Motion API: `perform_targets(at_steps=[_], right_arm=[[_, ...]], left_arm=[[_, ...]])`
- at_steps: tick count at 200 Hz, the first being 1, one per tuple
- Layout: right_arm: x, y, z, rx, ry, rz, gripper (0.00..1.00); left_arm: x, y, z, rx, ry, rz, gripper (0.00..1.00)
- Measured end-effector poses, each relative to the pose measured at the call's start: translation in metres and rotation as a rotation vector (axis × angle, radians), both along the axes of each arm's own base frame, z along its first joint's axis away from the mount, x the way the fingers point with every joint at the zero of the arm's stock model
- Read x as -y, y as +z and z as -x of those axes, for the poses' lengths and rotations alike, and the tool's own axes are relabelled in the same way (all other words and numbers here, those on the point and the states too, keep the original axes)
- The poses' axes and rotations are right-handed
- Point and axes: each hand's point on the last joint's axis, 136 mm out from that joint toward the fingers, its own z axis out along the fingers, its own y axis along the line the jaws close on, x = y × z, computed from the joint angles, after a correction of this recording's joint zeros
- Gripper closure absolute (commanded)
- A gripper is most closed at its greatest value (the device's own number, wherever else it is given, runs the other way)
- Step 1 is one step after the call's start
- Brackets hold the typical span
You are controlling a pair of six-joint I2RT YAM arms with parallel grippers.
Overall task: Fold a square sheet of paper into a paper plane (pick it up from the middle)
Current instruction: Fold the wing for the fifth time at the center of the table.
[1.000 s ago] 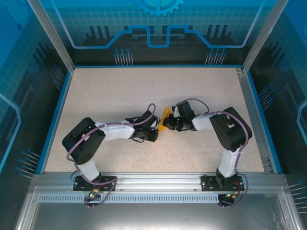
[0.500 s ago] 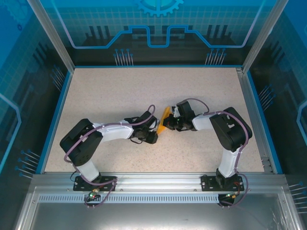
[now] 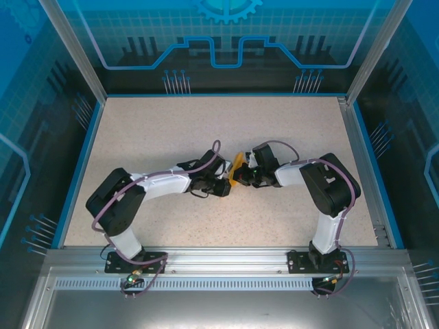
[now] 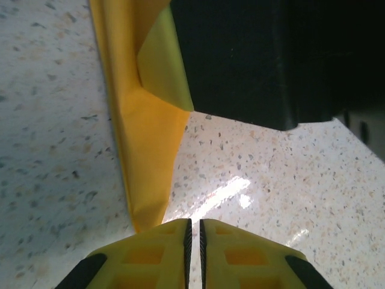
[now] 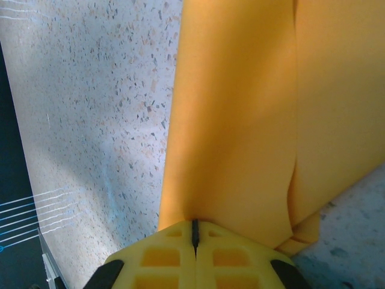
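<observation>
The square sheet of paper (image 5: 240, 120) was right up against my right jaws, which were clamped fully shut with its orange-yellow layers coming straight out of them. Pinched there, by my read. My left jaws were closed to a hairline slit, nothing between them, the sheet's narrow tip just beside their left finger (image 4: 144, 253).

Progress: well into it! The sheet was down to a long tapering strip with one flap turned over, sitting mid-table (image 3: 171, 123) between my two arms; flat or tilted, I couldn't tell. No clean dart with a centre crease, though, so I judged the last folds and the wings were left to do.

Beyond that was speckled beige table, then blue glowing panels (image 3: 226, 41) and aluminium posts (image 3: 72, 48).
</observation>
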Motion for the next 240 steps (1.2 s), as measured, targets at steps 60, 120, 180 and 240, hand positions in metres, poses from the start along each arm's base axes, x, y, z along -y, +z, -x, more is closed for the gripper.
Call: perform_targets(at_steps=[60,120,180,240], right_arm=[[0.002,0.0,0.0,-0.007,-0.001,-0.007,0.98],[0.006,0.001,0.0,-0.025,0.0,-0.017,0.94],[-0.001,0.031,0.004,0.008,-0.02,-0.068,0.94],[-0.024,0.034,0.01,0.009,-0.039,-0.119,0.96]], left_arm=[[-0.002,-0.025,-0.002,-0.05,0.005,-0.014,0.86],[-0.005,-0.03,-0.003,-0.034,0.001,0.063,0.9],[-0.006,-0.03,-0.002,-0.014,-0.014,0.136,0.98],[-0.005,-0.03,-0.002,-0.012,-0.025,0.155,1.0]])
